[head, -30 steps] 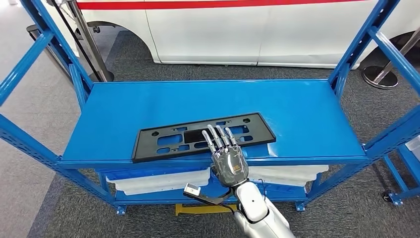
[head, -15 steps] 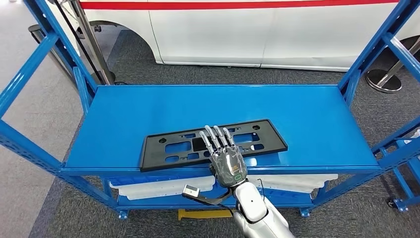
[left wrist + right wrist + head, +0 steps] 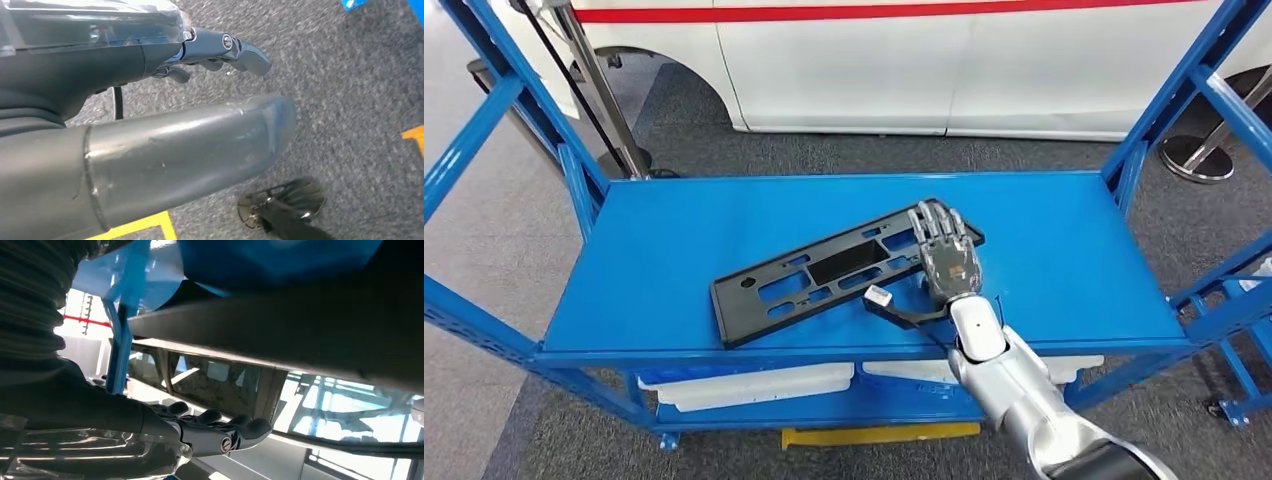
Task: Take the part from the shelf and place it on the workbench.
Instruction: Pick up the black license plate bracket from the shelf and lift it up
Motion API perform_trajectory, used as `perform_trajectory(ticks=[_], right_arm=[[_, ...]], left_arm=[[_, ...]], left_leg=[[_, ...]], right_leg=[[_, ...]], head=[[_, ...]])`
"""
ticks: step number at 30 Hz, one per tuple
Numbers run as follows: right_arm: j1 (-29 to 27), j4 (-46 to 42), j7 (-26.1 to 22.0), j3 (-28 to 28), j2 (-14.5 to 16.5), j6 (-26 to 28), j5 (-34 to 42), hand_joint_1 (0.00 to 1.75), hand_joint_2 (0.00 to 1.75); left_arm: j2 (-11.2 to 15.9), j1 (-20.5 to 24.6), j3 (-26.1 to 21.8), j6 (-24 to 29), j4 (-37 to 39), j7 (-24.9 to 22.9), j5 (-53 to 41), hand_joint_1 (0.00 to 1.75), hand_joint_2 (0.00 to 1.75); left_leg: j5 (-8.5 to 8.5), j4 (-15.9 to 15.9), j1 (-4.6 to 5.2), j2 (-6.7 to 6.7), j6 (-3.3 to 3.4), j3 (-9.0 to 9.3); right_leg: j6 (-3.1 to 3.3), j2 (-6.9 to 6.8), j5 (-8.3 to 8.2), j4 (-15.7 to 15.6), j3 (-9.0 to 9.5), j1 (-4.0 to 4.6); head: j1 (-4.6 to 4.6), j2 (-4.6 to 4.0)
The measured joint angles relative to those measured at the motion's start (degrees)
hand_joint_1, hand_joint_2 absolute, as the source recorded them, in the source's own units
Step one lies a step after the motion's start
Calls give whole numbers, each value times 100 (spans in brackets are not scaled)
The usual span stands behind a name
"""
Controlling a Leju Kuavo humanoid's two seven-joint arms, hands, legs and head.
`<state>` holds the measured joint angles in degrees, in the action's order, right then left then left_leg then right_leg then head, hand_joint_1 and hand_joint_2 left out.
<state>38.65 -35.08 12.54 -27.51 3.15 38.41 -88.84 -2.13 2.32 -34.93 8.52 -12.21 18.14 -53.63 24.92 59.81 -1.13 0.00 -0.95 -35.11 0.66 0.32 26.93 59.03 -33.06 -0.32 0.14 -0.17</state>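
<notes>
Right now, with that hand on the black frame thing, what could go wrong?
The right hand rests open on only one end of the long black part, so the part could twist or slip away when pushed. Its far end may scrape along the blue shelf. Swinging it out, the part might knock the blue upright post.

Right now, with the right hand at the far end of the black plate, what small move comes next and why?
Probably push gently: the right hand appears to rest open on the black plate's far end, and the whole plate seems to lie flat on the blue shelf.
</notes>
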Motion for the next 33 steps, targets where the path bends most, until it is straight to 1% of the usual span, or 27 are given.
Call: perform_trajectory(ticks=[1,3,4,5,6,8,9,10,11,12,13,14,15,17,19,20,21,23,24,25,26,27,28,29,30,31,33], right_arm=[[30,53,13,25,-32,-32,-24,4,175],[75,148,38,65,-103,-102,-50,10,175],[93,187,39,87,-139,-127,-54,13,175],[106,224,28,119,-174,-138,-53,12,175],[110,255,7,153,-205,-136,-52,12,175],[102,317,-42,211,-250,-116,-51,10,175],[96,342,-58,230,-265,-106,-51,7,175],[93,361,-67,250,-276,-100,-51,4,175],[95,373,-72,270,-281,-97,-51,1,175],[101,380,-75,288,-284,-92,-51,0,175],[109,385,-77,306,-285,-84,-52,0,175],[119,388,-83,320,-285,-70,-57,0,175],[126,391,-96,329,-286,-53,-67,0,175],[131,394,-146,342,-286,-8,-89,0,175],[122,393,-215,350,-266,52,-100,0,175],[114,392,-253,352,-252,82,-103,0,175],[96,389,-297,353,-228,110,-102,0,175],[23,345,-426,361,-171,159,-92,0,175],[-28,303,-494,368,-129,179,-89,0,175],[-76,253,-550,376,-90,193,-89,0,175],[-113,208,-585,382,-50,199,-93,0,175],[-136,175,-599,386,-17,202,-97,0,175],[-149,147,-617,390,8,202,-97,0,175],[-162,115,-653,399,28,203,-90,0,175],[-177,81,-702,410,45,203,-80,0,175],[-199,38,-772,421,71,204,-70,0,175],[-256,-53,-911,432,148,205,-72,0,175]], left_arm=[[4,-1,-3,-1,2,2,-1,0,0],[13,-12,-9,-3,3,22,-4,0,0],[15,-15,-13,-6,3,39,-10,0,0],[16,-15,-17,-9,3,57,-18,0,0],[16,-11,-23,-13,3,73,-28,0,0],[16,-4,-38,-19,3,93,-44,0,0],[16,-7,-43,-21,3,97,-51,0,0],[17,-10,-47,-22,3,99,-56,0,0],[17,-11,-49,-22,3,101,-61,0,0],[17,-10,-50,-22,3,103,-67,0,0],[15,-6,-50,-22,3,106,-74,0,0],[11,-2,-50,-22,3,109,-83,0,0],[8,-1,-50,-23,3,112,-92,0,0],[4,1,-51,-26,3,116,-106,0,0],[2,5,-52,-28,3,125,-132,0,0],[1,10,-52,-30,3,133,-147,0,0],[-1,14,-54,-30,3,139,-162,0,0],[-2,12,-67,-31,3,146,-193,0,0],[-2,6,-79,-31,3,146,-208,0,0],[-1,1,-92,-31,3,145,-220,0,0],[-1,0,-105,-31,3,145,-227,0,0],[-1,3,-117,-31,3,145,-231,0,0],[-1,10,-126,-31,3,144,-235,0,0],[-1,17,-134,-31,3,144,-245,0,0],[-1,20,-141,-31,3,141,-258,0,0],[-1,20,-146,-31,3,137,-275,0,0],[-7,18,-150,-33,3,131,-309,0,0]], left_leg=[[40,-50,16,-8,38,24],[39,-102,10,-5,122,46],[32,-128,3,-1,163,65],[21,-154,-8,5,202,81],[16,-171,-9,9,230,89],[20,-174,2,8,261,90],[23,-173,9,8,265,92],[27,-172,14,7,266,100],[29,-172,18,5,264,111],[33,-172,20,3,259,127],[40,-168,30,0,248,140],[45,-165,38,-2,231,146],[50,-164,43,-3,209,149],[46,-181,41,0,149,156],[101,-138,32,1,93,160],[221,36,33,0,72,92],[395,330,29,-2,54,-38],[756,1114,29,-3,19,-407],[808,1345,26,-2,5,-520],[744,1360,22,-2,-5,-526],[573,1125,16,-1,-10,-409],[363,729,7,1,-11,-211],[221,340,8,0,-5,-20],[131,49,9,-5,20,121],[113,-99,15,-10,48,188],[133,-131,29,-15,82,199],[102,-164,24,-11,158,211]], right_leg=[[-30,2,5,3,-11,9],[-84,4,20,3,-6,4],[-107,2,80,74,-28,-1],[-131,2,195,256,-107,-6],[-149,-1,357,554,-246,-13],[-172,-2,663,1302,-635,-15],[-175,-2,694,1525,-767,-17],[-169,-2,612,1535,-796,-17],[-153,-3,439,1330,-714,-15],[-121,-5,210,933,-526,-7],[-85,-10,46,523,-329,11],[-55,-17,-60,211,-180,31],[-31,-22,-106,11,-88,51],[-3,-21,-107,-60,-67,69],[44,-21,-151,-141,-10,33],[70,-26,-174,-184,20,13],[86,-34,-187,-211,40,-1],[106,-37,-184,-206,32,4],[108,-34,-180,-196,26,5],[107,-24,-174,-184,23,4],[99,-11,-165,-167,24,1],[83,3,-150,-143,24,-2],[59,16,-130,-111,16,5],[31,28,-111,-78,1,16],[4,38,-99,-54,-14,27],[-24,47,-96,-46,-23,38],[-81,50,-73,-22,-29,27]], head=[[0,0],[0,0],[1,0],[1,0],[2,0],[2,0],[2,0],[2,0],[2,0],[2,0],[2,0],[1,0],[1,0],[0,0],[1,0],[0,0],[-1,0],[-3,0],[-3,0],[-3,0],[-3,0],[-3,0],[-3,0],[0,0],[1,0],[3,0],[3,0]])
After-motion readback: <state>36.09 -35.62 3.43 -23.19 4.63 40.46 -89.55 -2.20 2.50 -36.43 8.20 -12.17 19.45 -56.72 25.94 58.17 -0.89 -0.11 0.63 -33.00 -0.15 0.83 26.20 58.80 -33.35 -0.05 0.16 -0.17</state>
